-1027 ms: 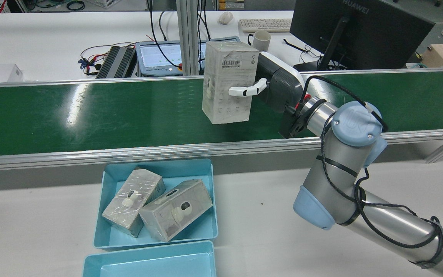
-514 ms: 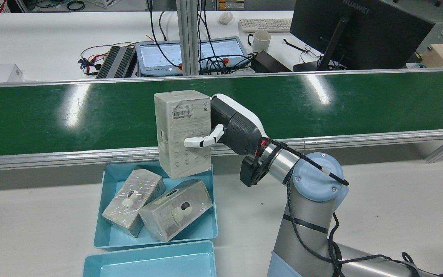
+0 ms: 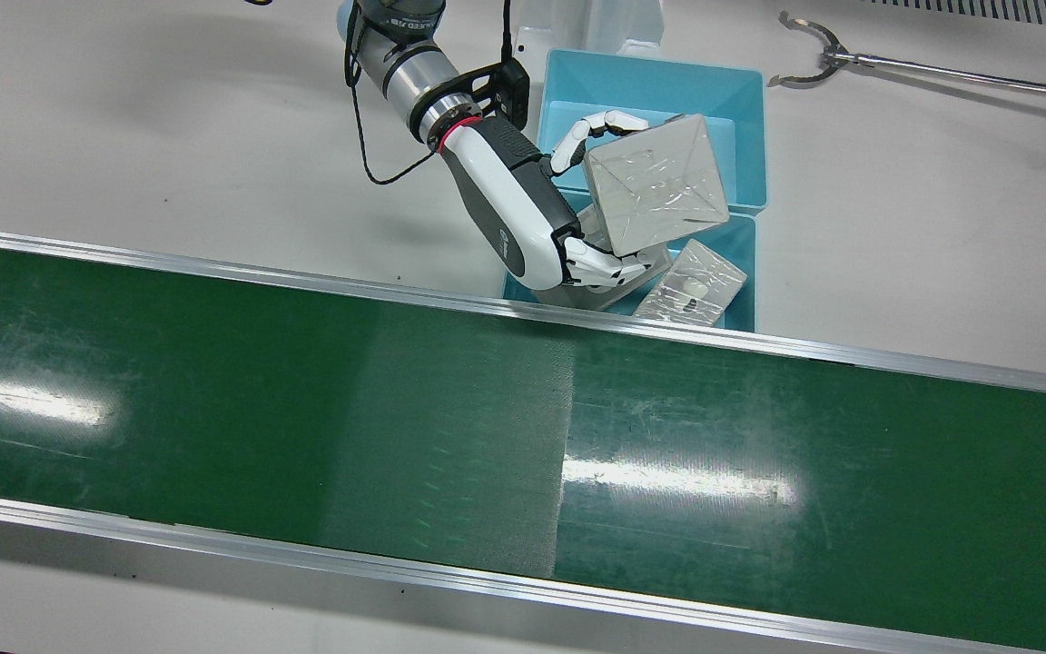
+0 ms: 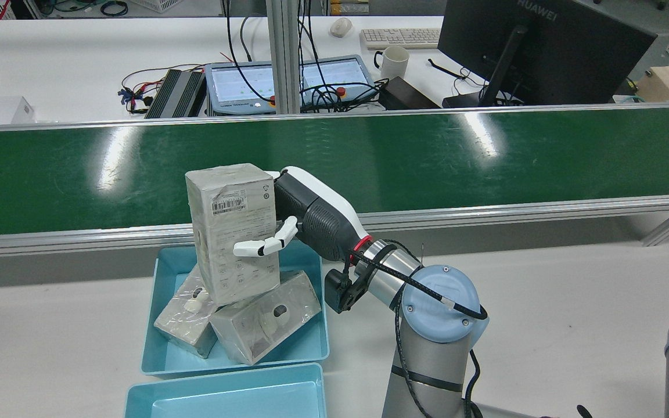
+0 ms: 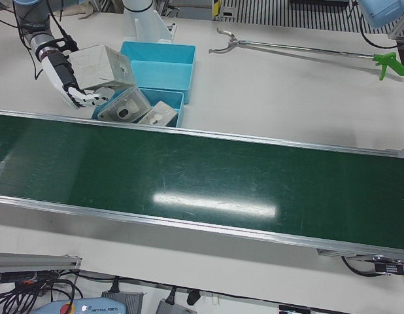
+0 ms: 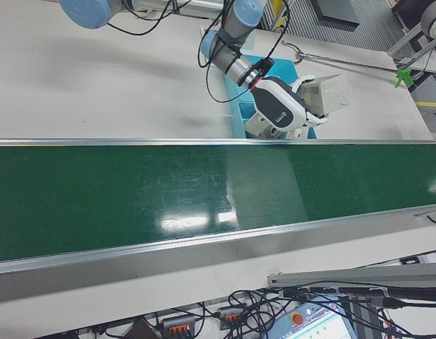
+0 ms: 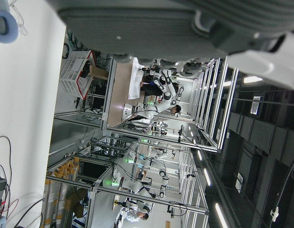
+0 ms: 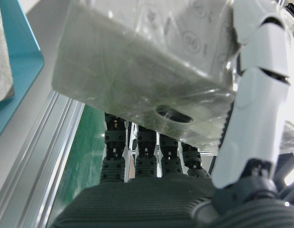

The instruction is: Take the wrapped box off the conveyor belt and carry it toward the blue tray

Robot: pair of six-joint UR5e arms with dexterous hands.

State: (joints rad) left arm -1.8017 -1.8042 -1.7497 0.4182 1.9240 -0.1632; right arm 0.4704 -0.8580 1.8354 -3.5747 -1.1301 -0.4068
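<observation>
My right hand is shut on the wrapped box, a tall pale carton in clear film, held upright and slightly tilted. The box hangs over the near blue tray, low above two other wrapped boxes lying in it; I cannot tell whether it touches them. The front view has the hand and box just off the green conveyor belt. In the right hand view the box fills the frame against the fingers. Only a dark part of my left hand shows, in its own view.
A second blue tray sits next to the first, on the side away from the belt. A long grabber tool lies on the white table. Behind the belt are a monitor, cables and a mug.
The right arm has swung the box off the belt, leftward and toward the near side, and lowered it over the blue tray. The grip is unchanged.
</observation>
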